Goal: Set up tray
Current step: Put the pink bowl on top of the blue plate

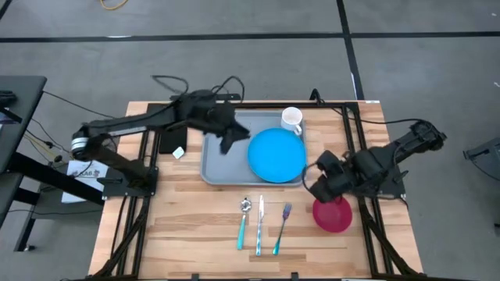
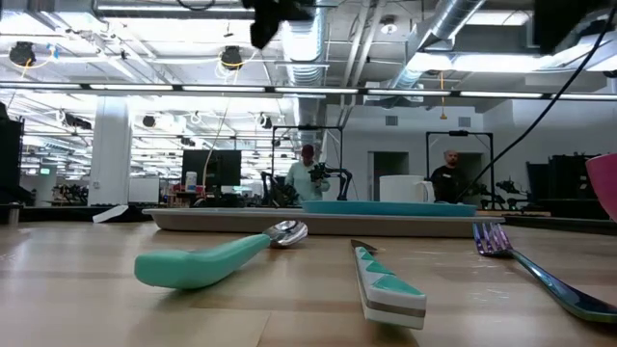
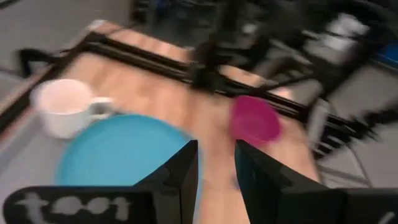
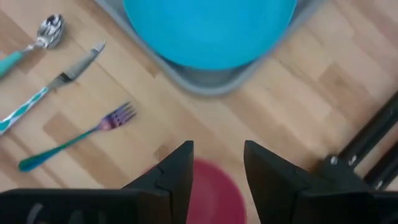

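Observation:
The grey-blue tray [image 1: 220, 165] lies flat on the wooden table. The round blue plate [image 1: 276, 154] rests on the tray's right half, and a white mug [image 1: 292, 119] stands at its far right corner. My left gripper [image 1: 230, 139] hovers open above the tray's middle, left of the plate [image 3: 121, 155]. My right gripper [image 1: 312, 178] is open and sits in the air between the tray's right edge and the pink bowl [image 1: 333, 215]. The bowl [image 4: 214, 186] shows just beyond its fingers, and it touches nothing.
A teal-handled spoon [image 1: 244, 221], knife [image 1: 260, 225] and fork [image 1: 281, 228] lie side by side on the table near the tray's near edge. A black object [image 1: 173, 140] lies left of the tray. Black frame rails run along both table sides. People stand in the room beyond.

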